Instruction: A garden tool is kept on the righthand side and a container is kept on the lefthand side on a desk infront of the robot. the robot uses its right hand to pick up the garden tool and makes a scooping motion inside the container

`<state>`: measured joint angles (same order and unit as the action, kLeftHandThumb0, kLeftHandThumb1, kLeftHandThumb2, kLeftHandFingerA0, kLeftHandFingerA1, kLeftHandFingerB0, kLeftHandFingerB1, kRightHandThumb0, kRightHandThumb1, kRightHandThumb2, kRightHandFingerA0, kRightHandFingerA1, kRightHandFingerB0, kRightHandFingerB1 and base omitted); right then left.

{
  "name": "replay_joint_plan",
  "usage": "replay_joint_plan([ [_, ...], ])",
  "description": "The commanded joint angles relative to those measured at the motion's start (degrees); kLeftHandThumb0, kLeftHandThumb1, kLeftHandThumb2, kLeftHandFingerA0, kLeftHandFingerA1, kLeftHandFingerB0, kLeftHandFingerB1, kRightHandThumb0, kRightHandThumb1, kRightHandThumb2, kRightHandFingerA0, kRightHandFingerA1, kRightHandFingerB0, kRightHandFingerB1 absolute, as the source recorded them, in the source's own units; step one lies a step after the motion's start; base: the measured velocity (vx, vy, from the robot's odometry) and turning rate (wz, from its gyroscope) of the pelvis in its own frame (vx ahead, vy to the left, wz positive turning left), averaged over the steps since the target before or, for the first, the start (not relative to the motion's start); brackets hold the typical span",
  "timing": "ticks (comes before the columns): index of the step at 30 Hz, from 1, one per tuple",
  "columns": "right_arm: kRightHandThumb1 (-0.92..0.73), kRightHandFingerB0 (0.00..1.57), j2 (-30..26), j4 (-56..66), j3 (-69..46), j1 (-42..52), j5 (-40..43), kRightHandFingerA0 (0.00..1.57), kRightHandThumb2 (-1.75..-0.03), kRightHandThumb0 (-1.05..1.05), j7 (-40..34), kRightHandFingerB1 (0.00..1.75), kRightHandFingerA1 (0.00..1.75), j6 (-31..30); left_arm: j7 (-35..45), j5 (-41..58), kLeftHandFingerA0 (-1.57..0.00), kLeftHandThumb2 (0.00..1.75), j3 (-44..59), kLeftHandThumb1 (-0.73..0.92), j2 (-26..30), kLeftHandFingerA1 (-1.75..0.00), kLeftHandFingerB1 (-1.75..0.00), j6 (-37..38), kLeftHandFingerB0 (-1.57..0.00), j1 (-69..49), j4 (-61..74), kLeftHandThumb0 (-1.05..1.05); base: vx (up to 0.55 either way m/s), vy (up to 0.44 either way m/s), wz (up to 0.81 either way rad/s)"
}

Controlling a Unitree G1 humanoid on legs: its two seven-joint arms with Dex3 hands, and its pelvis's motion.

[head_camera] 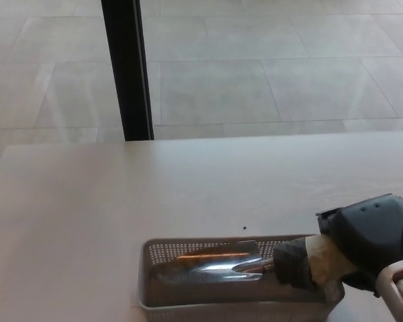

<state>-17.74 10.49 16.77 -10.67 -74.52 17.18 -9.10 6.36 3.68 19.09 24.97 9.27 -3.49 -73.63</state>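
Note:
A grey perforated plastic container (188,251) sits at the near edge of the pale desk (121,194), low in the head view. My right hand (322,258) comes in from the right, shut on the handle of a garden trowel. The trowel's shiny metal blade (211,263) lies inside the container, pointing left and nearly level with the rim. My left hand does not show.
A black vertical post (127,67) stands behind the desk's far edge, against a grey tiled floor. A small dark speck (245,228) marks the desk just behind the container. The desk's far edge runs across the middle of the picture.

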Motion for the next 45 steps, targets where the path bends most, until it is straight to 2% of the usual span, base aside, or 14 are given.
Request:
replay_joint_plan([
  [1, -0.42, 0.81, 14.24, 2.69, -15.06, -0.62, 34.70, 0.94, -1.35, -0.32, 0.52, 1.63, 1.75, -2.31, -0.47, -0.53, -0.85, 0.57, -0.69, 0.56, 1.68, -0.90, -0.49, 0.67, -0.70, -0.38, 0.15, -0.50, 0.00, 0.000, 0.00],
  [3, -0.39, 0.83, 16.25, 3.05, -18.75, -1.58, 38.73, 0.95, -1.33, -0.27, 0.06, 1.60, 1.75, -2.53, -0.43, -0.28, -0.81, 0.57, -0.43, 0.55, 1.58, -0.79, -0.49, 0.40, -0.71, -0.41, -0.13, -0.52, 0.00, 0.000, 0.00],
  [9, -0.43, 0.84, 19.97, 3.92, -27.75, -4.95, 46.54, 0.92, -1.28, -0.20, 1.04, 1.57, 1.74, -5.57, -0.43, -0.07, -0.79, 0.56, -0.16, 0.55, 1.58, -1.06, -0.49, 0.54, -0.69, -0.96, -0.30, -0.51, 0.00, 0.000, 0.00],
  [14, -0.49, 0.81, 21.61, 4.45, -32.47, -6.44, 49.67, 0.94, -1.23, -0.16, 1.29, 1.59, 1.75, -7.46, -0.05, -0.32, -0.81, 0.57, -0.37, 0.57, 1.72, -0.81, -0.48, 0.49, -0.70, -1.18, -0.58, -0.50, 0.00, 0.000, 0.00],
  [24, -0.48, 0.80, 21.99, 3.75, -38.93, -11.78, 51.43, 0.94, -1.29, -0.12, 0.64, 1.55, 1.75, -10.63, -0.07, -0.47, -0.72, 0.58, -0.67, 0.58, 1.66, -0.75, -0.49, 1.05, -0.70, -2.16, -0.06, -0.50, 0.00, 0.000, 0.00],
  [25, -0.48, 0.79, 21.11, 3.46, -39.08, -12.49, 50.52, 0.94, -1.26, -0.13, 0.88, 1.56, 1.75, -10.71, -0.08, -0.32, -0.74, 0.57, -0.44, 0.56, 1.63, -0.68, -0.48, 0.56, -0.70, -1.79, -0.75, -0.50, 0.00, 0.000, 0.00],
  [26, -0.49, 0.98, 20.00, 2.58, -39.32, -13.00, 50.70, 1.23, -1.18, -0.20, 0.91, 1.30, 1.45, -9.31, -0.02, -0.30, -0.74, 0.58, -0.43, 0.57, 1.65, -0.66, -0.48, 0.35, -0.69, -1.73, -0.89, -0.49, 0.00, 0.000, 0.00],
  [27, -0.50, 0.96, 19.00, 1.77, -39.48, -13.37, 50.81, 1.22, -1.18, -0.19, 1.08, 1.30, 1.46, -8.12, -0.25, -0.43, -0.76, 0.57, -0.53, 0.57, 1.63, -0.70, -0.48, 0.29, -0.71, -1.66, -0.99, -0.50, 0.00, 0.000, 0.00],
  [28, -0.45, 0.76, 16.40, -0.49, -39.16, -14.15, 50.47, 0.89, -1.28, -0.12, 1.13, 1.58, 1.75, -4.85, -0.04, -0.22, -0.77, 0.57, -0.36, 0.56, 1.66, -0.77, -0.48, 0.41, -0.69, -1.97, -0.86, -0.51, 0.00, 0.000, 0.00],
  [34, -0.47, 0.76, 9.04, -7.70, -39.11, -18.40, 47.57, 0.86, -1.11, -0.12, 1.09, 1.52, 1.75, 0.75, -0.22, 0.17, -0.75, 0.56, -0.05, 0.55, 1.57, -0.92, -0.48, 0.03, -0.69, -1.85, -0.84, -0.52, 0.00, 0.000, 0.00],
  [37, -0.43, 0.79, 3.21, -13.53, -37.58, -19.58, 43.84, 0.86, -1.17, -0.16, 0.27, 1.49, 1.75, 5.39, -0.24, 0.23, -0.67, 0.57, -0.02, 0.56, 1.74, -0.77, -0.47, -0.37, -0.67, -1.69, -0.70, -0.51, 0.00, 0.000, 0.00],
  [38, -0.44, 0.96, 1.31, -15.40, -37.09, -19.72, 42.56, 1.17, -1.11, -0.21, -0.13, 1.21, 1.37, 6.54, -0.49, 0.19, -0.69, 0.57, -0.05, 0.56, 1.70, -0.78, -0.48, -0.37, -0.68, -1.65, -0.69, -0.51, 0.00, 0.000, 0.00],
  [39, -0.45, 0.78, 0.15, -16.49, -36.62, -19.76, 41.73, 0.85, -1.14, -0.16, -0.41, 1.48, 1.75, 7.14, -0.56, 0.19, -0.70, 0.57, -0.04, 0.57, 1.67, -0.76, -0.48, -0.28, -0.68, -1.66, -0.68, -0.50, 0.00, 0.000, 0.00],
  [45, -0.50, 0.76, -7.27, -23.31, -31.85, -19.94, 36.29, 0.87, -1.08, -0.24, -2.64, 1.49, 1.75, 6.73, -0.80, -0.40, -0.70, 0.57, -0.56, 0.57, 2.07, -0.75, -0.48, 0.15, -0.68, -1.82, -0.82, -0.52, 0.00, 0.000, 0.00],
])
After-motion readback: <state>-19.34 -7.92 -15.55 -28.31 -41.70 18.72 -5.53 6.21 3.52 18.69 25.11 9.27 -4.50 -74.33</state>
